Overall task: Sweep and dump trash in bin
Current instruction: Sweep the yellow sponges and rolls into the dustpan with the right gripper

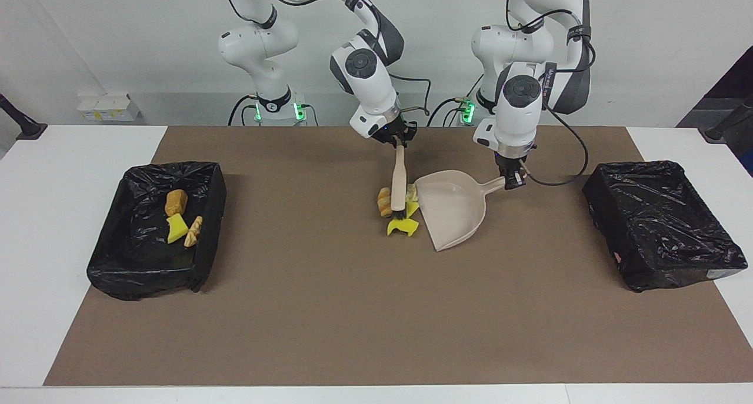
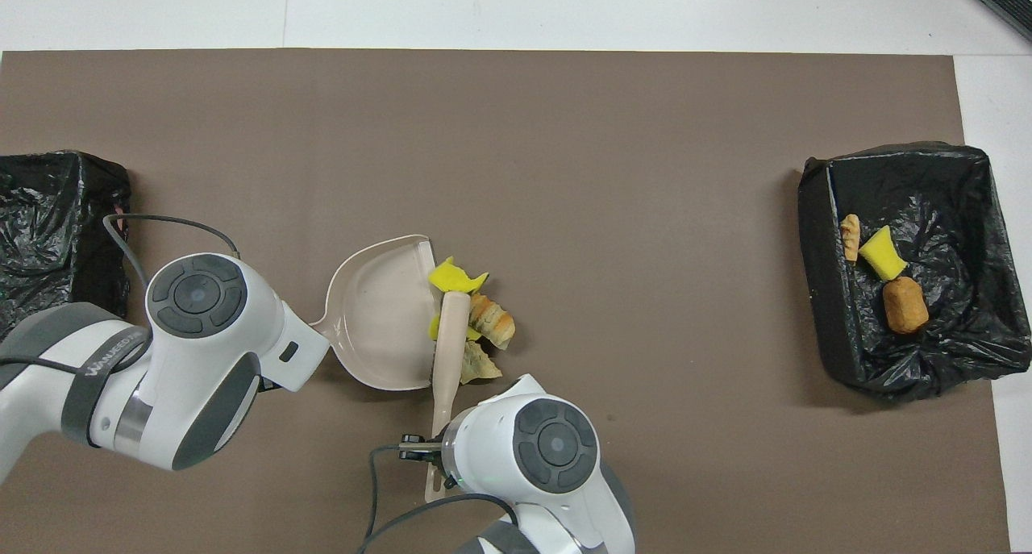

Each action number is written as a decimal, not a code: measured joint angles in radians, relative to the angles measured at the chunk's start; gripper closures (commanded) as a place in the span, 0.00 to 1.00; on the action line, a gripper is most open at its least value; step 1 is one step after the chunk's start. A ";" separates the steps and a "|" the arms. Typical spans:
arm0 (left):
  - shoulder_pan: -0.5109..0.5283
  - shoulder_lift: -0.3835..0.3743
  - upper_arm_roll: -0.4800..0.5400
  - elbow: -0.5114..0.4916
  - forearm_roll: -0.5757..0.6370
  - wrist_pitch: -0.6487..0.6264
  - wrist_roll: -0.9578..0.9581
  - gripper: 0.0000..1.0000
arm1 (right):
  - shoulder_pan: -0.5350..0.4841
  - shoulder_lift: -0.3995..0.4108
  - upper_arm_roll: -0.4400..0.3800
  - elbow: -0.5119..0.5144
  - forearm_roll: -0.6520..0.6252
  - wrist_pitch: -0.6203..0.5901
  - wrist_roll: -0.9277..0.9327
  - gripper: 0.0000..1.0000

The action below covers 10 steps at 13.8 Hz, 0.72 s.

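In the facing view, the brush is pinched by the right gripper, the dustpan handle by the left gripper. Loose trash is bunched at the dustpan's mouth.

In the overhead view, three pieces are seen in one bin; little is shown of the other bin.

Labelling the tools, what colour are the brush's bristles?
Black, on a beige-handled brush; the facing view shows it best.

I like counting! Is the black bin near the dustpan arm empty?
Yes, the black bag-lined bin shows only plastic liner; no scraps.
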 measured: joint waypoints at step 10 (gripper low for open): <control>0.038 0.000 0.008 -0.014 -0.039 0.027 0.000 1.00 | 0.028 -0.063 -0.013 0.096 -0.064 -0.234 0.056 1.00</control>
